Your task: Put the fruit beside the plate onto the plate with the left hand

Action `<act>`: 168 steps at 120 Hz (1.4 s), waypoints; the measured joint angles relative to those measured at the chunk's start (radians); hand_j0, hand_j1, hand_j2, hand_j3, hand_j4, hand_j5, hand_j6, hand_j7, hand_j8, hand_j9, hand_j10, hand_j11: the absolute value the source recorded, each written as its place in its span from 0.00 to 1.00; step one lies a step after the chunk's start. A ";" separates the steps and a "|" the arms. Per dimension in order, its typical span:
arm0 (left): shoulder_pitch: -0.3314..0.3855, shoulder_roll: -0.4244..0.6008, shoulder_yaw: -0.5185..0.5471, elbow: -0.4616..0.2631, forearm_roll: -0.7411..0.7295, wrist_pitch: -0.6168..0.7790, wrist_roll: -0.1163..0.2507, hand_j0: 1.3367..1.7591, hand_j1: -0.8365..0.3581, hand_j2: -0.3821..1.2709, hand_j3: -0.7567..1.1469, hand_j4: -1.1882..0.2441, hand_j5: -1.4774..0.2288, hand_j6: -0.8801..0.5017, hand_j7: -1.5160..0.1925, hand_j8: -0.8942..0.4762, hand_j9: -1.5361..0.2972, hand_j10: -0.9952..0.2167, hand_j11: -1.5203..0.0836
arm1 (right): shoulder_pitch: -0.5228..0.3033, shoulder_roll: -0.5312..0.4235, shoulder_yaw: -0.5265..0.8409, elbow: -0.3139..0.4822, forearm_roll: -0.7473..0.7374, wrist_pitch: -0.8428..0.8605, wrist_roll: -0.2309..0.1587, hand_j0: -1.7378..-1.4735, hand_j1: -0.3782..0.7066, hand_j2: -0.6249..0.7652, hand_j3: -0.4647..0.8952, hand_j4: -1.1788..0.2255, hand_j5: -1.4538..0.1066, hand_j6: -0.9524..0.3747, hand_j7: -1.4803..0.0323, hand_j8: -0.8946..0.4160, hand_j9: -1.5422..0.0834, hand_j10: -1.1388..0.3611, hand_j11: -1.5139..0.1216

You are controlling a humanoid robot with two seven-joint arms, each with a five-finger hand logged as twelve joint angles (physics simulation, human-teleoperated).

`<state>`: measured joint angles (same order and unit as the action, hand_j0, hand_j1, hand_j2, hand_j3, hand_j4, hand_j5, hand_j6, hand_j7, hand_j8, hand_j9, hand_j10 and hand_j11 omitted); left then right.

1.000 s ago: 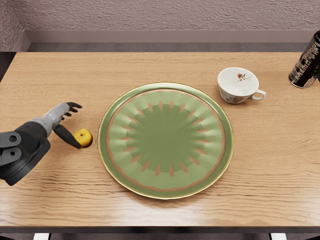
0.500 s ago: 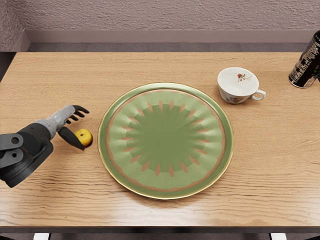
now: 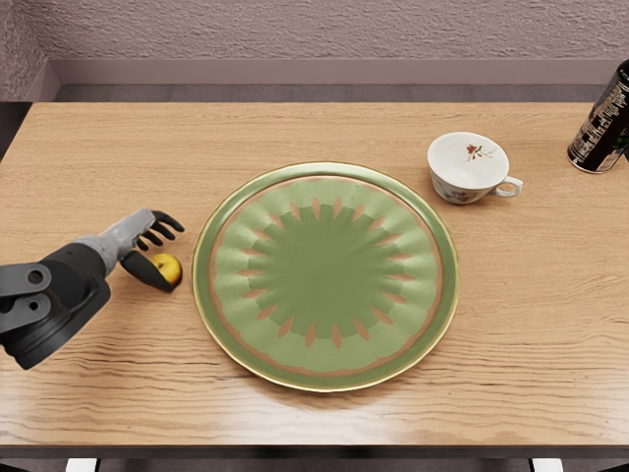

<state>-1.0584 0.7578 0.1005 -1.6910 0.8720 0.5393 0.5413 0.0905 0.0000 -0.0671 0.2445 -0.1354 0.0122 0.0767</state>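
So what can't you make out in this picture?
- Head view: the yellow fruit is partly hidden behind the left hand's thumb, so I can't tell whether they touch.
- Head view: the dark can is cut off by the right edge, and its label is too small to read.
- The right hand is outside the view.

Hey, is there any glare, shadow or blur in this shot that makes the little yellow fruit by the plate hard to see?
Head view: sharp throughout, with no blur. A pale sheen lies along the table's front edge, well away from the fruit. The plate throws only a soft shadow under its near rim. What hides part of the fruit is the left hand's dark thumb, not the lighting.
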 joint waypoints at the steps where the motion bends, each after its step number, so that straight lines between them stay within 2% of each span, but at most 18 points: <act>1: 0.000 0.000 0.000 0.000 0.000 0.000 0.000 0.76 0.61 0.28 0.40 0.56 0.58 0.36 0.60 0.37 0.57 0.50 0.64 | 0.000 0.000 0.000 0.000 0.000 0.000 0.000 0.30 0.04 0.45 0.34 0.83 0.92 0.71 0.97 0.67 0.94 0.75 0.91; 45: 0.000 0.012 0.011 0.003 0.008 0.003 0.001 0.76 0.50 0.33 0.40 0.48 0.48 0.27 0.50 0.29 0.48 0.41 0.54 | 0.000 0.000 0.000 0.000 0.000 0.000 0.000 0.30 0.04 0.45 0.34 0.83 0.92 0.71 0.97 0.67 0.94 0.75 0.91; 84: 0.000 0.009 0.024 0.007 0.021 -0.001 0.002 0.74 0.51 0.29 0.40 0.45 0.46 0.28 0.46 0.28 0.43 0.39 0.48 | 0.000 0.000 0.000 0.000 0.000 0.000 0.000 0.30 0.04 0.45 0.34 0.83 0.92 0.71 0.97 0.67 0.94 0.75 0.91; 105: 0.001 0.008 0.029 0.009 0.024 -0.001 0.004 0.74 0.49 0.35 0.40 0.42 0.46 0.27 0.46 0.29 0.42 0.37 0.47 | 0.000 0.000 0.000 0.000 0.000 0.000 0.000 0.30 0.04 0.45 0.34 0.83 0.92 0.71 0.97 0.67 0.94 0.75 0.91; 107: 0.001 0.008 0.029 0.009 0.023 -0.001 0.004 0.75 0.48 0.37 0.40 0.42 0.46 0.28 0.46 0.29 0.42 0.37 0.47 | 0.000 0.000 0.000 0.000 0.000 0.000 0.000 0.30 0.04 0.45 0.34 0.83 0.92 0.71 0.97 0.67 0.94 0.75 0.91; 111: 0.001 0.006 0.031 0.009 0.023 -0.001 0.004 0.75 0.48 0.35 0.40 0.42 0.46 0.27 0.46 0.28 0.42 0.36 0.47 | 0.000 0.000 0.000 0.000 0.000 0.000 0.000 0.30 0.04 0.45 0.34 0.83 0.92 0.71 0.97 0.67 0.94 0.75 0.91; 117: 0.000 0.005 0.033 0.010 0.023 0.000 0.005 0.75 0.47 0.37 0.40 0.41 0.46 0.27 0.46 0.28 0.42 0.36 0.47 | 0.000 0.000 0.000 0.000 0.000 0.000 0.000 0.30 0.04 0.45 0.34 0.83 0.92 0.71 0.97 0.67 0.94 0.75 0.91; 128: 0.000 0.006 0.035 0.010 0.026 -0.001 0.003 0.74 0.48 0.35 0.40 0.40 0.45 0.28 0.45 0.29 0.40 0.35 0.45 | 0.000 0.000 0.000 0.000 0.000 0.000 0.000 0.30 0.04 0.45 0.34 0.83 0.92 0.71 0.97 0.67 0.94 0.75 0.91; 129: 0.000 0.006 0.035 0.010 0.026 -0.001 0.003 0.74 0.49 0.33 0.40 0.39 0.45 0.28 0.45 0.29 0.40 0.35 0.45 | 0.000 0.000 0.000 0.000 0.000 0.000 0.000 0.30 0.04 0.45 0.34 0.83 0.92 0.71 0.97 0.67 0.94 0.75 0.91; 154: -0.020 0.014 0.039 0.009 0.008 -0.001 0.004 0.75 0.49 0.42 0.40 0.39 0.41 0.27 0.42 0.28 0.39 0.32 0.43 | 0.000 0.000 0.000 0.000 0.000 0.000 0.000 0.30 0.04 0.45 0.34 0.83 0.92 0.71 0.97 0.67 0.94 0.75 0.91; 168: -0.043 0.015 0.048 0.007 0.003 -0.002 0.005 0.75 0.47 0.43 0.40 0.39 0.39 0.28 0.41 0.29 0.38 0.31 0.43 | 0.000 0.000 0.000 0.000 0.000 0.000 0.000 0.30 0.04 0.45 0.34 0.83 0.92 0.71 0.97 0.67 0.94 0.75 0.91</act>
<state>-1.1019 0.7731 0.1481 -1.6842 0.8754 0.5370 0.5458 0.0905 0.0000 -0.0674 0.2443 -0.1357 0.0122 0.0767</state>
